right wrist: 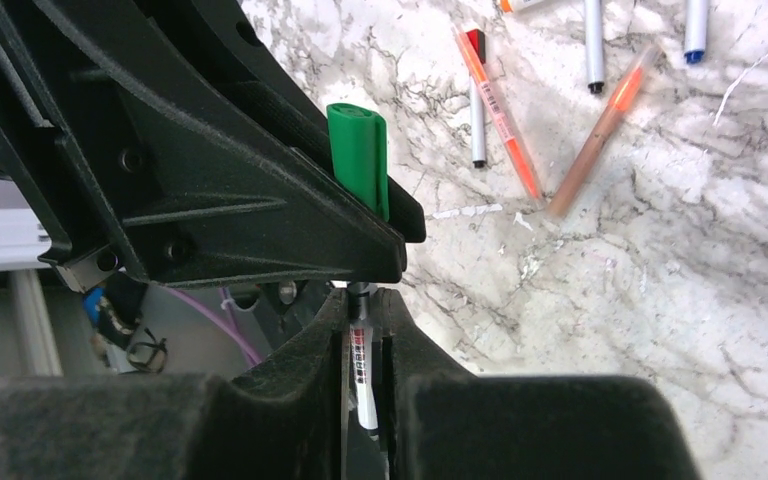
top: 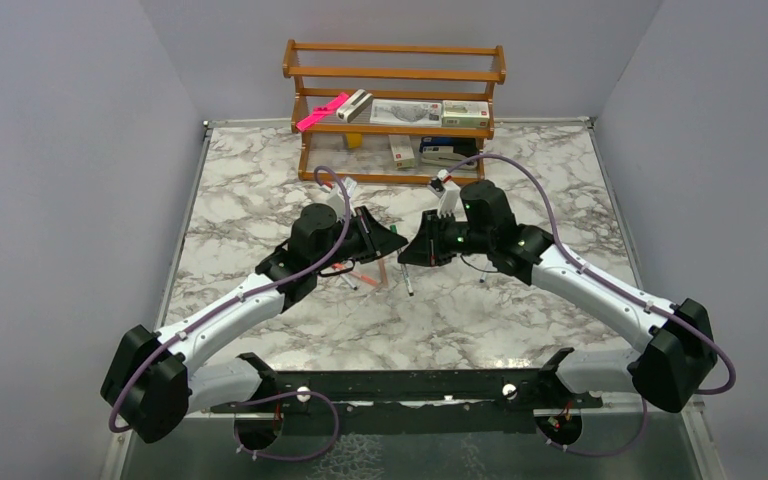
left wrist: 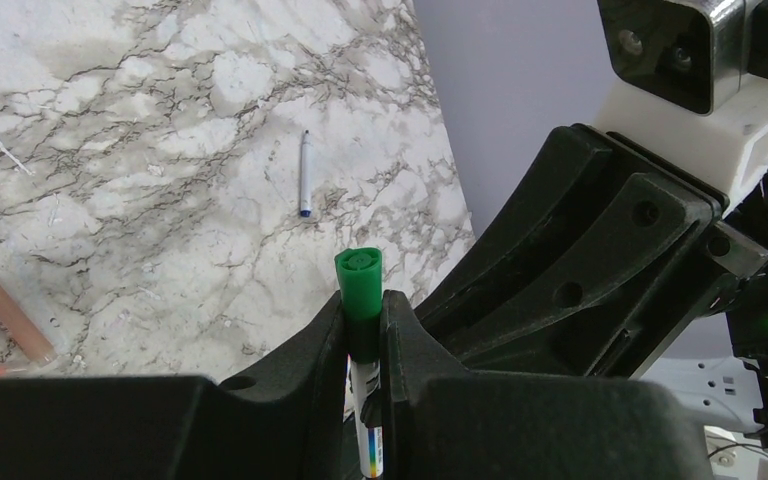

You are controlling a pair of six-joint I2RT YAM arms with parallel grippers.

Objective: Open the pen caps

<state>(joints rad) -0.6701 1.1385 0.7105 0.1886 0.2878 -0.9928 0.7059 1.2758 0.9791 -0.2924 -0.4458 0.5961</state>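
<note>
Both grippers meet over the middle of the table on one pen. In the left wrist view my left gripper (left wrist: 364,312) is shut on the pen's green cap (left wrist: 362,280), with the white barrel (left wrist: 368,395) running down between the fingers. The right wrist view shows my right gripper (right wrist: 362,305) shut on the same pen's white barrel (right wrist: 361,362), the green cap (right wrist: 358,165) poking out past the left gripper's fingers. From above, the left gripper (top: 388,241) and right gripper (top: 417,250) are tip to tip. Cap and barrel look joined.
Several loose pens lie on the marble: an orange one (right wrist: 497,110), a red-capped one (right wrist: 477,98) and a blue-tipped one (left wrist: 304,175). A wooden shelf (top: 395,75) at the back holds a pink bar (top: 322,112) and boxes.
</note>
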